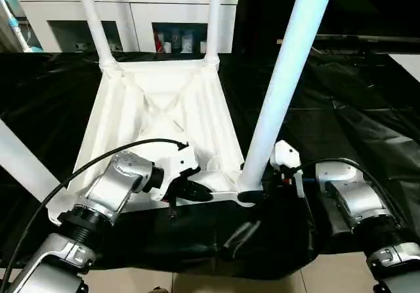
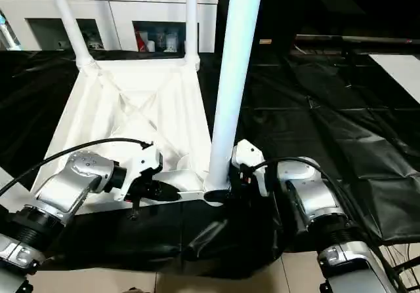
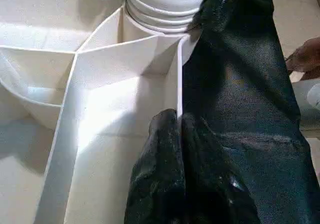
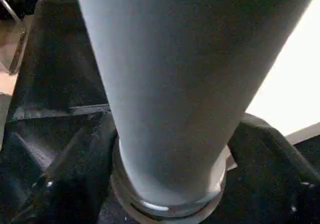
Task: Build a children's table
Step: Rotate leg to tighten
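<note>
The children's table [image 1: 164, 116] lies upside down on the black-draped work table [image 1: 367, 122], its ribbed white underside facing up, near the middle of the head views and a little toward nine o'clock. Four white tapered legs show: two stand in the far corner sockets at about eleven o'clock [image 1: 94, 18] and twelve o'clock [image 1: 214, 18], one rises from the near right corner socket [image 1: 282, 77] toward one o'clock, and a fourth [image 1: 20, 158] crosses the frame edge at nine o'clock.

The left gripper [image 1: 197, 191] sits at six o'clock of the tabletop, its two black fingers [image 3: 165, 169] closed on the thin near rim, one on each side of it. The right gripper [image 4: 170, 174] is at the base of the near right leg; its fingers [image 4: 75, 169] stand wide on either side of the leg just above the socket collar, and whether they press on it I cannot tell.

The black cloth is creased and glossy and hangs over the near edge above a pale tiled floor [image 1: 341, 270]. Behind the work table, at twelve o'clock, stands one white cabinet [image 1: 131, 8] with open shelves holding small bottles [image 1: 177, 42]. In the left wrist view a person's hand [image 3: 305, 58] shows past the cloth
</note>
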Robot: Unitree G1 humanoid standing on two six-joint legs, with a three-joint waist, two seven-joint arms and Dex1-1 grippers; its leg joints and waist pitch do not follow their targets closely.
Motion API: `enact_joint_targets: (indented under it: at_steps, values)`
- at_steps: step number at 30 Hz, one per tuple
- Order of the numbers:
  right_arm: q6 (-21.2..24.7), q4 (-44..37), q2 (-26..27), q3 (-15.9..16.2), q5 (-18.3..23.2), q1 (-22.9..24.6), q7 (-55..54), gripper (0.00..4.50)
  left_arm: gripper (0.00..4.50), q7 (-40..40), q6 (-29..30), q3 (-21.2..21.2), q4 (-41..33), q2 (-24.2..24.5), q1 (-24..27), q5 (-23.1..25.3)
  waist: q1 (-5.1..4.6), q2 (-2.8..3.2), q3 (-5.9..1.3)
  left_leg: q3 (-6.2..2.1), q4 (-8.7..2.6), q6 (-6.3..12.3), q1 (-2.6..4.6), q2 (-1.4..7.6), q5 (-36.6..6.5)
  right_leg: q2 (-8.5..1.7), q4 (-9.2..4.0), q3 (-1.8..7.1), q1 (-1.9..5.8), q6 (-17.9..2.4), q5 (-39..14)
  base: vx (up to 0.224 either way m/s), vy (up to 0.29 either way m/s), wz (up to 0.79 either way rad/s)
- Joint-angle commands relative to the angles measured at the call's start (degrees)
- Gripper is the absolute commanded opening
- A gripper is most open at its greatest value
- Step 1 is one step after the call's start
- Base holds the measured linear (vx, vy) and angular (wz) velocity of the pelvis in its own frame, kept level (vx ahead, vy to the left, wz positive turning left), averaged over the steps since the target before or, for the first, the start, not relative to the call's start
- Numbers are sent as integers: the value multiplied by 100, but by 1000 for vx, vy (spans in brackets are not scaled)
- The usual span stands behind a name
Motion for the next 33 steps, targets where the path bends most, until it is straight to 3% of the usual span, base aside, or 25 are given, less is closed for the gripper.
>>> enact_joint_targets:
  at_steps: [1, 6, 13, 16, 20, 21, 22, 24, 25, 29, 33]
  values:
    - [44, -41, -51, 64, -23, -82, 7, 325, 0, -109, 102, -290, 82, -41, 63, 87, -24, -25, -309, 38, -337, 461, 104, 94, -1049, -162, -296, 115, 266, -1516, -125, 0, 0, 0]
    - [86, -4, -23, 44, -34, -108, -24, 281, 0, -81, 105, -280, 72, -55, 60, 96, -21, -24, -309, 37, -335, 457, 110, 98, -1070, -166, -300, 116, 262, -1512, -195, 0, 0, 0]
    - [40, 113, 88, -25, -61, -117, -259, 269, 0, -39, 84, -265, 87, -51, 57, 109, -29, -18, -313, 34, -327, 445, 106, 90, -1062, -165, -290, 114, 265, -1524, -176, 0, 0, 0]
    - [144, 216, 345, -255, 103, -116, -678, 269, 0, 135, 77, -142, 162, -149, 44, 60, -81, -14, -278, 23, -362, 295, 107, 88, -1449, -174, -343, 123, 240, -1452, -737, 0, 0, 0]
    - [208, 738, 865, -579, 145, -195, -1789, 267, 0, 653, 163, 187, 501, -537, -74, -97, -150, -16, -259, -6, -401, 68, 119, 77, -1812, -192, -405, 131, 221, -1253, -1430, 0, 0, 0]
    - [176, 1028, 1166, -729, 140, -249, -2451, 267, 0, 1062, 132, 246, 780, -726, -173, 6, -192, -4, -252, -9, -405, 23, 113, 66, -1875, -189, -414, 136, 202, -1233, -1496, 0, 0, 0]
    - [176, 1031, 1169, -730, 140, -249, -2456, 267, 0, 1066, 132, 246, 782, -728, -174, 7, -224, -7, -243, -9, -409, -8, 109, 55, -1932, -187, -427, 135, 194, -1213, -1595, 0, 0, 0]
    - [120, 1390, 1572, -863, 60, -355, -3425, 267, 0, 1667, 121, 322, 1125, -1032, -317, 131, -284, -19, -242, -40, -428, -93, 84, 43, -2000, -190, -437, 119, 214, -1092, -1847, 0, 0, 0]
    - [46, 1567, 1751, -902, -24, -424, -3938, 267, 0, 1933, 132, 371, 1273, -1183, -387, 161, -316, -7, -238, -55, -433, -148, 108, 36, -2113, -202, -478, 111, 189, -973, -2170, 0, 0, 0]
    - [4, 2130, 2208, -1032, -225, -680, -5383, 267, 0, 2823, 98, 537, 1770, -1574, -650, 323, -348, -3, -226, -49, -426, -132, 143, 27, -2328, -190, -540, 116, 119, -866, -2462, 0, 0, 0]
    - [8, 2559, 2651, -1227, -205, -901, -6262, 267, 0, 3303, -26, 578, 2124, -1776, -828, 478, -348, -12, -239, -57, -438, -90, 132, 27, -2363, -178, -533, 119, 119, -835, -2302, 0, 0, 0]
